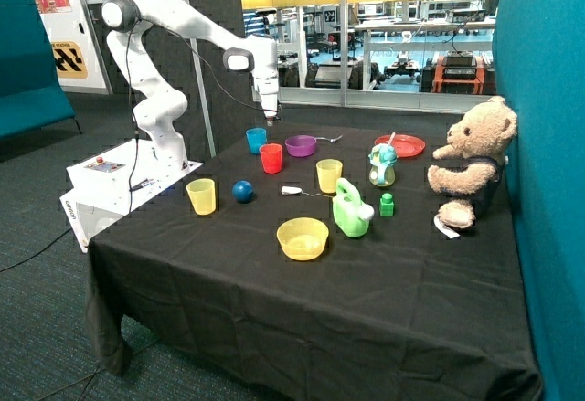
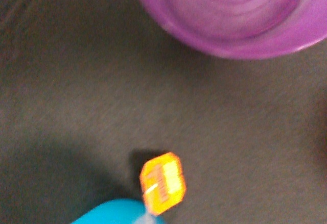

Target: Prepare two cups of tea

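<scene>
Jaws: cannot tell their state; neither view shows the fingertips plainly. Gripper (image 1: 268, 120) hangs just above the blue cup (image 1: 256, 140), near the tabletop's far edge.

Wrist view: an orange tag (image 2: 162, 183) on a thin string sits over the blue cup's rim, with the purple bowl (image 2: 230, 15) close by on the cloth. Judgement: this looks like the label of a tea bag whose bag is in or going into the blue cup, tag left outside so it can be pulled out later. Whether the gripper holds the string, I cannot tell. Any print on the tag is unreadable.

Red cup (image 1: 271, 158) stands just beside the blue cup, toward the front; its contents are not visible. A second tea bag (image 1: 292, 190), pale with string, lies flat on the cloth near the table's middle, between the blue ball (image 1: 242, 191) and one yellow cup (image 1: 329, 174). Judgement: the red cup is not yet served.

Outward: another yellow cup (image 1: 202, 195) nearer the robot-base edge, yellow bowl (image 1: 303, 237) toward the front, green teapot (image 1: 351, 210), red plate (image 1: 402, 146) and teddy bear (image 1: 471, 159) along the opposite side.

Writing: the white base box carries lettering on its side edge, too small to read.
</scene>
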Available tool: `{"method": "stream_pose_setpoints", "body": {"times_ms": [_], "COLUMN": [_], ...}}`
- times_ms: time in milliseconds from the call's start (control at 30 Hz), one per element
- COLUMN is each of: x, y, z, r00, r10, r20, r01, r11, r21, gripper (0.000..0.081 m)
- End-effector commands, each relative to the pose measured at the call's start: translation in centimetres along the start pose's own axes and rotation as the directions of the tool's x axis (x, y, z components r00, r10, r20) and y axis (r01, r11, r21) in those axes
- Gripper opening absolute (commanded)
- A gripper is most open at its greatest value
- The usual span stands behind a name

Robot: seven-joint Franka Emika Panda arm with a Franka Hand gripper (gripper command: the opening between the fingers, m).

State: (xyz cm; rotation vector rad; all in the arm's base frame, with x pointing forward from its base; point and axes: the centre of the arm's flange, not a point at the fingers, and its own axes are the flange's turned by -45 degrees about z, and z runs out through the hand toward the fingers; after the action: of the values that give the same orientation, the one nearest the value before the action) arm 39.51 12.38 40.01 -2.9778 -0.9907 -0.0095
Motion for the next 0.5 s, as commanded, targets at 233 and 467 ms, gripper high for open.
{"method": "stream_pose_setpoints", "body": {"times_ms": [233, 467], "x": [2.2, 1.9], "y": [7.1, 11.3], "z": [-0.9, -0.5], "r00": [0.984, 0.97], "r10": [0.176, 0.243], "r20": [0.0065, 0.0063], "r01": [-0.176, -0.242], "r11": [0.984, 0.97], "r21": [-0.0024, -0.0028], "gripper": [0.0521, 0.0501]}}
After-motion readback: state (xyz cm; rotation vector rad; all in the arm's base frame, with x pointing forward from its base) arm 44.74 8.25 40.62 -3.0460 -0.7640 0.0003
